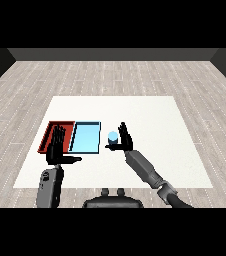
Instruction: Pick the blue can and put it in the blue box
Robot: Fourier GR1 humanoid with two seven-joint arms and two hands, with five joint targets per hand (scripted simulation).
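— Where do we have the blue can point(112, 136)?

— Upright, just right of the blue box point(85, 137) and outside its rim, right at the right robot hand point(123, 139). We cannot tell whether it sits on the worktop point(150, 125) or is already a little off it.

— And the hold?

— The right robot hand's fingers stand up behind and beside the can, and the thumb comes in low under it. It looks to us like a hand closing round the can, but we cannot tell whether the fingers have truly wrapped it. So we judge this to be the grasp step, or the very start of the carry.

— What does the next move ask of us?

— A short travel to the left, with the can high enough to clear the near wall of the blue box, then down into its middle and release.

— The other side?

— The left robot hand point(56, 146) hangs open over the red box point(49, 131), fingers straight, holding nothing. We see no part for it here; it only needs to keep away from the blue box beside it.
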